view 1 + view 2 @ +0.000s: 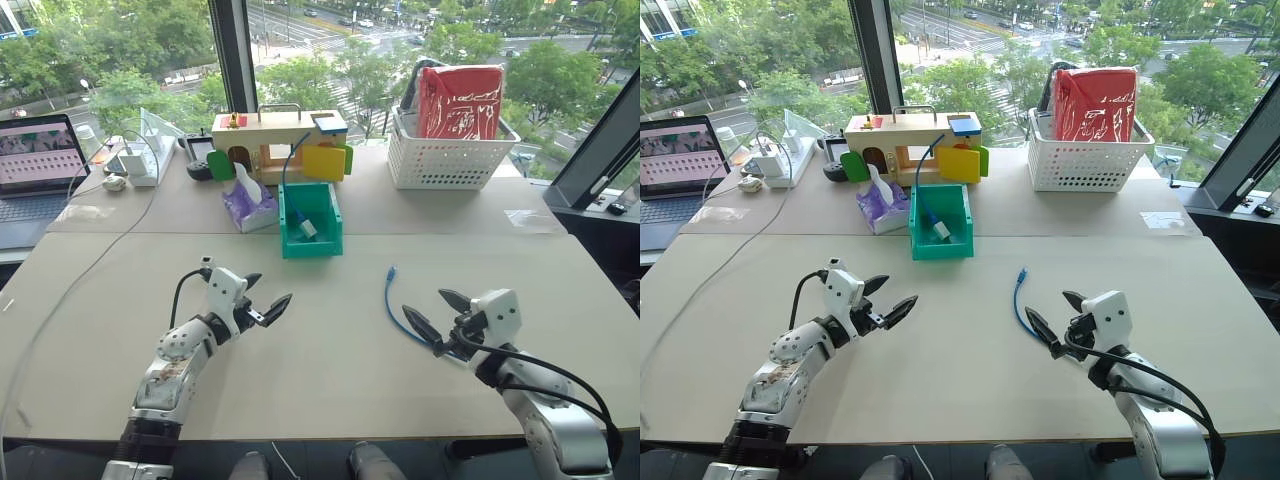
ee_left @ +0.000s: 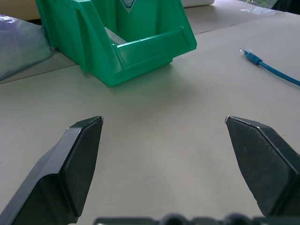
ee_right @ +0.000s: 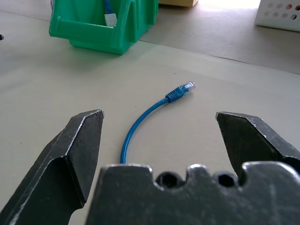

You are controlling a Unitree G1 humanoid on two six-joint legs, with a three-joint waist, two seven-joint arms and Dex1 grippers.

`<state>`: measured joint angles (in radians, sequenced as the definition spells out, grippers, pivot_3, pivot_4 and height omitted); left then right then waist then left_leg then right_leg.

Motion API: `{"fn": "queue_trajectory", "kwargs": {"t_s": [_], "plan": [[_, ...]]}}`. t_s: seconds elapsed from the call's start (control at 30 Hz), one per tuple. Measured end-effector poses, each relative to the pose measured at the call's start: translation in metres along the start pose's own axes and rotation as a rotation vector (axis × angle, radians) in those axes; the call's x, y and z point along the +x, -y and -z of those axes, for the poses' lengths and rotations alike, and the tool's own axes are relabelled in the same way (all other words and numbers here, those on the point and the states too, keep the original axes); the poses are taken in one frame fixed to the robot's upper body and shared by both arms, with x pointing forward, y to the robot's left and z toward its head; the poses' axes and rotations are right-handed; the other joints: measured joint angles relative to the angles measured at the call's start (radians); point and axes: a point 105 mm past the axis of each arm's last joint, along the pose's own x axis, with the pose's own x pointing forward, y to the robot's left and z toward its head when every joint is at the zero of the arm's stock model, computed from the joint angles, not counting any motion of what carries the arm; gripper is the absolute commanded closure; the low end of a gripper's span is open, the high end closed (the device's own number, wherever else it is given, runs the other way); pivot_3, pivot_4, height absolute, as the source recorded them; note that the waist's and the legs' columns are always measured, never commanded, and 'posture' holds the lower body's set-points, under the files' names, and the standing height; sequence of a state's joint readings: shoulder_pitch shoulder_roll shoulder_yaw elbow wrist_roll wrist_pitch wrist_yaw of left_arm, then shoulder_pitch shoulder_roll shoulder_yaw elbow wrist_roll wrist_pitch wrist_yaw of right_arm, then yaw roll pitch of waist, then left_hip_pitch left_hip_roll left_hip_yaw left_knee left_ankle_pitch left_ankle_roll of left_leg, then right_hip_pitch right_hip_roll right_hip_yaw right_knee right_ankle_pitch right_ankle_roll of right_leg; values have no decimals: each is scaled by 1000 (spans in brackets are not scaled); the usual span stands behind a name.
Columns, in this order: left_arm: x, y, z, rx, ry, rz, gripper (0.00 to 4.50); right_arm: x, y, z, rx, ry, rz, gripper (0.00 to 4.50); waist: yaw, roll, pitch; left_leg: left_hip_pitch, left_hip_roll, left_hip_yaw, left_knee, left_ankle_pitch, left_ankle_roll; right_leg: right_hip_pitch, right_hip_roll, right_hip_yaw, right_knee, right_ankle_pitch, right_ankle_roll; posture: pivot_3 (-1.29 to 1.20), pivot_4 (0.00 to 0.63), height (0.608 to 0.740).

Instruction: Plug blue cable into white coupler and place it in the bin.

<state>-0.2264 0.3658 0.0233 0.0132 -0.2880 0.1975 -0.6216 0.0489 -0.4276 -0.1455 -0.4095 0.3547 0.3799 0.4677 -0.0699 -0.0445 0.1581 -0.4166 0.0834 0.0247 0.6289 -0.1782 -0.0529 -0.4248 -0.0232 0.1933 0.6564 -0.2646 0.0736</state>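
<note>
Blue cable (image 3: 140,123), near end hidden by right end effector (image 3: 159,140)

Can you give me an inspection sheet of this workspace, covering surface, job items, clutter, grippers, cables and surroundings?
Surface: beige tabletop, bare between the arms.
Job's things: short bright blue cable lies loose ahead of the right gripper; teal-green plastic bin holds another blue cable with a small white block.
Clutter: purple tissue pack, wooden toy house, white lattice basket with a red bag.
Grippers: left gripper open, empty; right gripper open, empty.
Cables: long pale grey cable.
Surroundings: laptop, windows.
</note>
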Motion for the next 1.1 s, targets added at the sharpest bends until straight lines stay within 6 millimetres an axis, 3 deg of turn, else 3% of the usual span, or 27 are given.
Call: {"fn": "queue_trajectory", "kwargs": {"t_s": [0.1,0.3,0.47,0.73,0.83,0.93,0.97,1.03,1.1], "plan": [[-1,2,-1,-9,4,29,0,1,0,-1,-4,-6,-3,54,-1,0,0,0,0,0,0,0,0,0,0,0,0,0,0,0,150,715],[-6,12,-18,-40,49,184,0,39,8,-29,-94,-60,26,54,-10,0,0,1,0,-2,1,0,0,1,0,-2,1,0,-1,0,150,715],[-15,14,-21,-44,61,199,0,74,23,-17,18,-145,138,54,-13,-1,0,-3,0,-5,1,0,0,1,-1,-6,0,3,-7,0,150,715],[-33,11,-14,-42,47,110,0,112,16,13,178,-286,169,54,-16,0,0,-7,0,-13,1,0,0,1,-2,-15,-1,3,-10,0,150,715],[-36,9,-13,-34,41,85,0,121,16,13,209,-290,178,746,-18,0,0,-7,0,-13,3,0,0,2,-2,-16,-1,3,-9,0,150,715],[-39,12,-12,-28,38,88,0,124,19,14,190,-305,186,1735,-26,-1,0,-7,0,-15,4,0,0,2,-2,-17,0,3,-9,0,150,715],[-39,13,-14,-23,39,90,0,123,20,15,171,-310,185,2364,-27,-1,0,-7,0,-15,4,0,0,2,-2,-17,0,3,-9,0,150,715],[-39,13,-14,-20,40,91,0,123,21,15,167,-311,185,2678,-28,-1,0,-7,0,-15,4,0,0,2,-2,-17,0,3,-9,0,150,715],[-40,13,-15,-14,39,97,0,120,20,15,105,-323,148,3415,-30,0,0,-7,0,-16,4,0,0,2,-2,-17,0,3,-9,0,150,715]]}}
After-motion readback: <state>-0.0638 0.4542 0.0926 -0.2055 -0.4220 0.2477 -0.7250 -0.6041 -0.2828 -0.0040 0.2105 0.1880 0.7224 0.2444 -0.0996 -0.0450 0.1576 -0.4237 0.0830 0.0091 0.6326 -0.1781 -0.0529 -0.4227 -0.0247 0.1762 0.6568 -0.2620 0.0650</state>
